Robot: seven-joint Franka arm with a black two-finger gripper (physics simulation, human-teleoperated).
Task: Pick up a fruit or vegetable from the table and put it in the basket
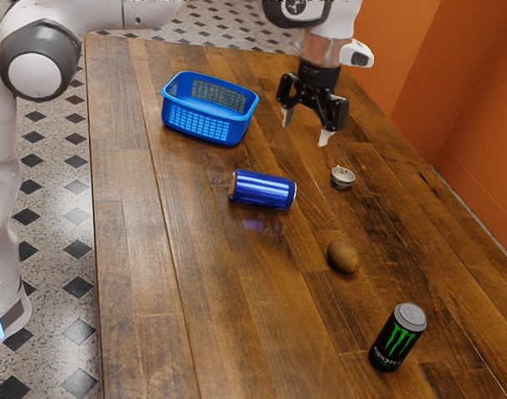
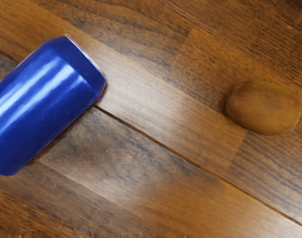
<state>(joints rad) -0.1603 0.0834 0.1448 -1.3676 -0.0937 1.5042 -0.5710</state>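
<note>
Two jaws of the black gripper point(image 1: 305, 133) are being held apart, with their tips being pointed down toward the table point(image 1: 195, 291), in the upper right of the exterior view. The brown kiwi point(image 1: 343, 257) is being borne by the wood, right of centre and lower in the frame than the gripper. At the upper left, the blue basket point(image 1: 199, 123) is being supported upright on the tabletop, its openwork sides being lit. Near the centre, a shiny blue can point(image 1: 264, 189) is being displayed lying on its side, between the basket and the kiwi. A small patterned bowl point(image 1: 342, 178) is being seen upright below the gripper in the frame, and a black can with a green logo point(image 1: 398, 337) is being shown standing at the lower right. By the wrist view, the kiwi is being shown well apart from the blue can, with wood being exposed between them.
</note>
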